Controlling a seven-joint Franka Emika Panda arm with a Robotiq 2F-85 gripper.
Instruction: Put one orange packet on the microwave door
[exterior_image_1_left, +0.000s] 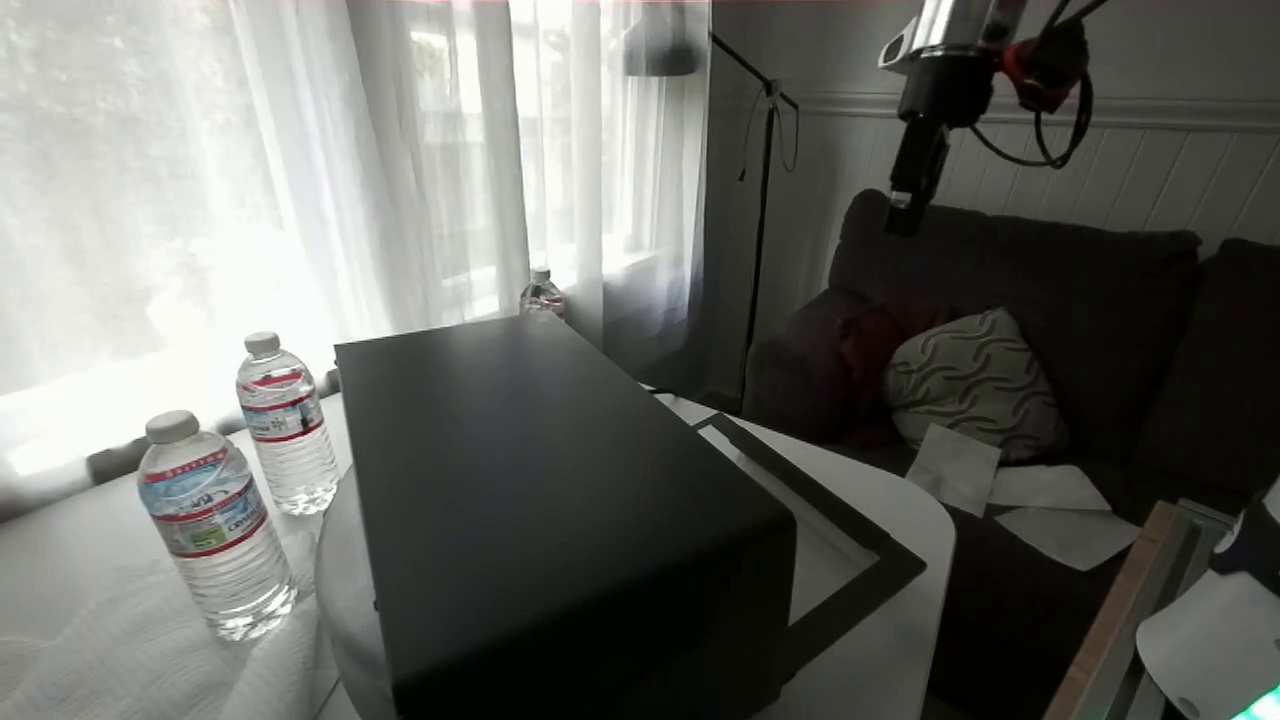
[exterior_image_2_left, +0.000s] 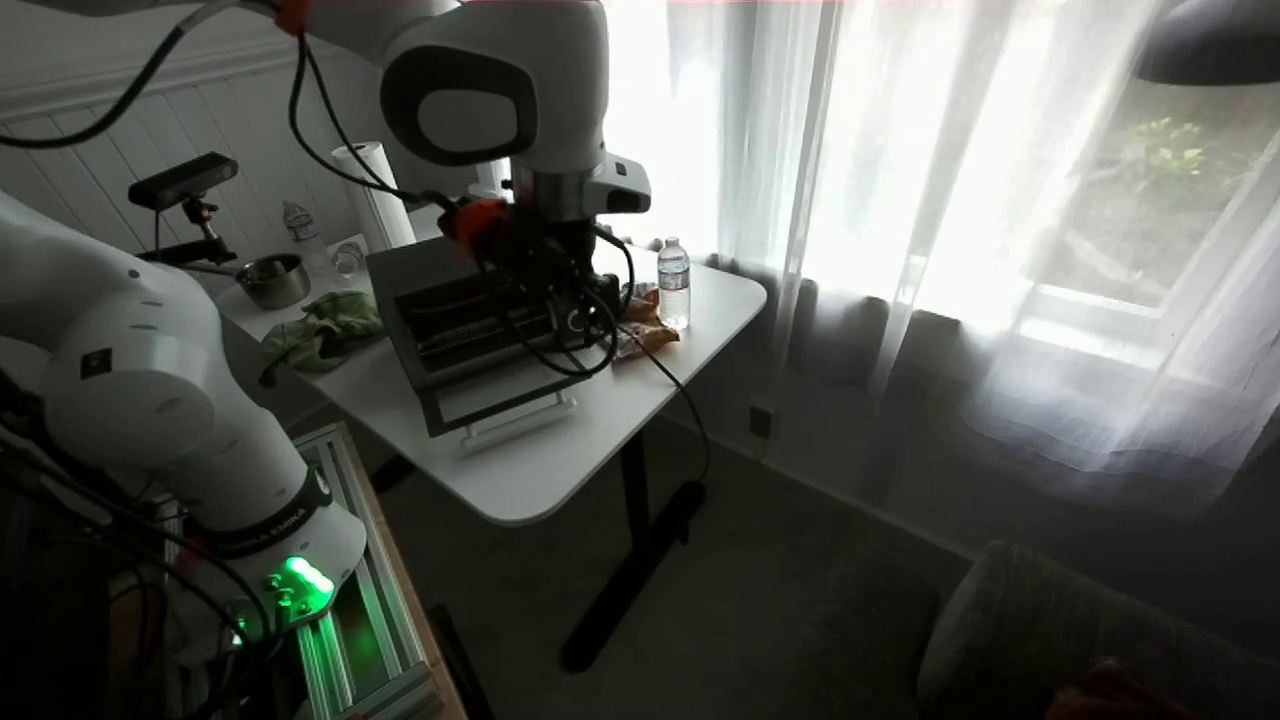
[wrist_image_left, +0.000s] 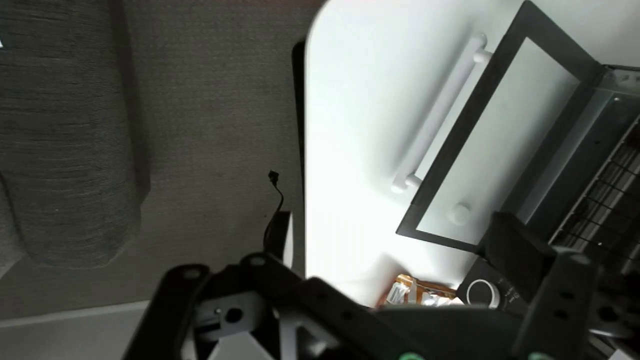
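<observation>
Because the microwave door (wrist_image_left: 500, 145) is folded out over the bench (wrist_image_left: 350, 125) with its glass turned upward, it makes a kind of low shelf, presumably so that a packet can be laid there. Its white handle (wrist_image_left: 440, 115) shows beyond the outer edge, away from the big black box (exterior_image_1_left: 560, 480), so it should not get in the way of anything set on the glass. The claw (wrist_image_left: 393, 227) points down with its two fingers well apart and nothing held between them, a posture that suits reaching for a packet rather than carrying one. Its height above the bench likely serves to clear the water bottle (exterior_image_2_left: 675, 285) and the box on the way down.

The orange packet (wrist_image_left: 421, 291) lies on the bench at the end of the box, near the bottle and beside the ring-marked knob (wrist_image_left: 482, 294), so the grasp has yet to come. It looks crumpled and glossy, orange with silvery and pale patches, and will probably give under the fingers. As the claw's own body covers part of it, and an exterior view shows orange in two patches, whether one packet or two lie there is hard to say.
</observation>
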